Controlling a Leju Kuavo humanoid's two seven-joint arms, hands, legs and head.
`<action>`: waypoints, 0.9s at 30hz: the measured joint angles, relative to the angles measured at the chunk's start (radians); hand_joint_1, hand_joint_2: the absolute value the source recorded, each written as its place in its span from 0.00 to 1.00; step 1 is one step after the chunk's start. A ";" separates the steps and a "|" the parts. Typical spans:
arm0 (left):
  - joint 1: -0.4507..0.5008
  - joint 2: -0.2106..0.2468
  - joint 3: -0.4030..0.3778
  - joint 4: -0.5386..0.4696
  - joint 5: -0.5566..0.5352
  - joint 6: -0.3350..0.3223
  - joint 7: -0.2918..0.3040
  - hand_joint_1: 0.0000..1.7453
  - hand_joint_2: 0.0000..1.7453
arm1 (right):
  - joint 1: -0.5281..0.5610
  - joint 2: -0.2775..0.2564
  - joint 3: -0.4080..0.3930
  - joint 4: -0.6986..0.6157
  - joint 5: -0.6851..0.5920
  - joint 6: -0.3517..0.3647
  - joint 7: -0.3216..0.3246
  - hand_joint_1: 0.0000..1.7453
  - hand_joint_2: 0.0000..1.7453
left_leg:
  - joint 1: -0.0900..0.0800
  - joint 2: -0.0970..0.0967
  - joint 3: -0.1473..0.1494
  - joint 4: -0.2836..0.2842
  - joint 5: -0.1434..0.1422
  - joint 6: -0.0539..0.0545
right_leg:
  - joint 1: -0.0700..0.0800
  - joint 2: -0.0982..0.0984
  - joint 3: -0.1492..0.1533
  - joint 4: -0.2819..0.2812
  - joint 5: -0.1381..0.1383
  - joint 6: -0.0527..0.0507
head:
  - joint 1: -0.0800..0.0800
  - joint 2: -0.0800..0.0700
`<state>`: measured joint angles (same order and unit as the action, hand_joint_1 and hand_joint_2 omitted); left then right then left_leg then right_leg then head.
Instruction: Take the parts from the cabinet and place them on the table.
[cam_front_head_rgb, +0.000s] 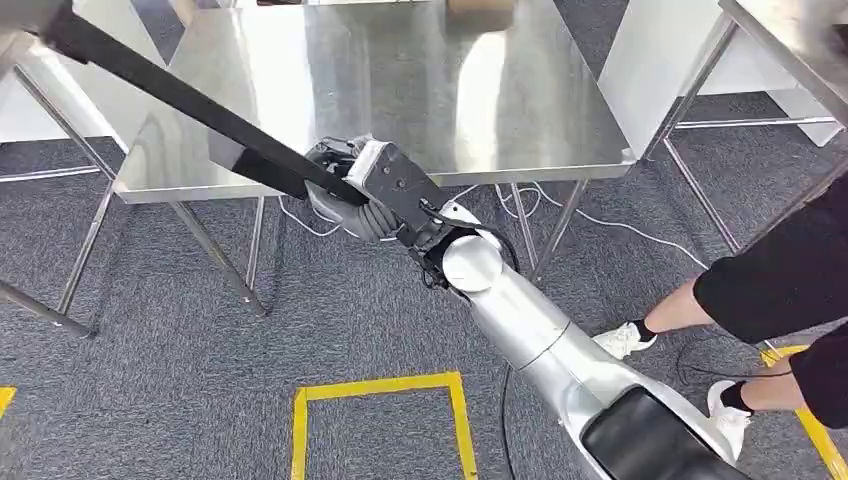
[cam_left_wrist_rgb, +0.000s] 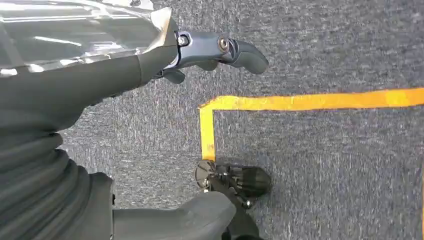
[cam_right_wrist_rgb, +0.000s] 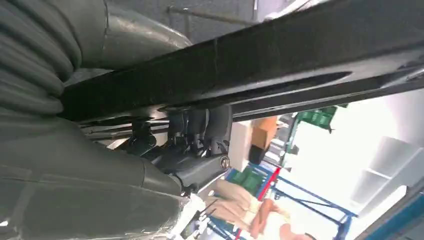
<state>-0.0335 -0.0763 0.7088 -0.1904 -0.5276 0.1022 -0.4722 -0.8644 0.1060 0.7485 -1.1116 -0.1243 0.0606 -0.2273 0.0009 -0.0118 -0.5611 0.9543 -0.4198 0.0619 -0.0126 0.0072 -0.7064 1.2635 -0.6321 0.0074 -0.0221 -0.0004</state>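
Observation:
A long black bar (cam_front_head_rgb: 180, 95) slants from the upper left down to the table's front edge. My right hand (cam_front_head_rgb: 375, 190) grips its lower end, over the steel table's front edge. In the right wrist view the bar (cam_right_wrist_rgb: 280, 55) runs across, with my right hand (cam_right_wrist_rgb: 195, 145) and its dark fingers (cam_right_wrist_rgb: 210, 125) curled around it. My left hand (cam_left_wrist_rgb: 100, 90) hangs over the grey carpet with thumb (cam_left_wrist_rgb: 190, 215) and fingers (cam_left_wrist_rgb: 235, 50) apart, holding nothing.
A person (cam_front_head_rgb: 790, 280) in black stands close on the right, white shoes on the carpet. A yellow tape square (cam_front_head_rgb: 380, 385) marks the floor in front of me. White cables (cam_front_head_rgb: 600, 220) lie under the table. Another steel table (cam_front_head_rgb: 800, 40) stands at the far right.

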 joint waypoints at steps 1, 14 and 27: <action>0.000 0.000 0.000 0.000 -0.009 -0.010 0.003 0.00 1.00 | 0.002 -0.001 0.000 0.000 0.008 -0.012 0.008 1.00 1.00 | 0.000 -0.002 0.016 0.000 -0.012 -0.003 | -0.002 0.000 0.000 -0.042 0.017 0.014 | 0.000 0.000; -0.011 0.010 -0.055 0.000 -0.133 -0.057 0.022 0.00 1.00 | 0.120 -0.024 -0.047 -0.139 0.125 -0.054 0.068 1.00 1.00 | 0.012 0.008 -0.135 0.339 -0.192 -0.065 | -0.009 -0.001 0.120 -0.260 0.190 -0.025 | -0.002 0.000; -0.020 0.007 -0.051 0.000 -0.097 -0.027 0.019 0.00 1.00 | 0.174 -0.010 -0.069 -0.206 0.193 -0.003 0.075 1.00 1.00 | -0.005 0.003 -0.035 0.036 0.004 0.004 | 0.010 0.003 0.164 -0.125 0.082 0.016 | -0.001 0.000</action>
<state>-0.0534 -0.0694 0.6573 -0.1907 -0.6248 0.0755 -0.4532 -0.6909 0.0958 0.6794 -1.3176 0.0687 0.0572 -0.1518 -0.0044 -0.0092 -0.5960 0.9899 -0.4159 0.0664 -0.0028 0.0106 -0.5426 1.1387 -0.5501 0.0235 -0.0229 0.0000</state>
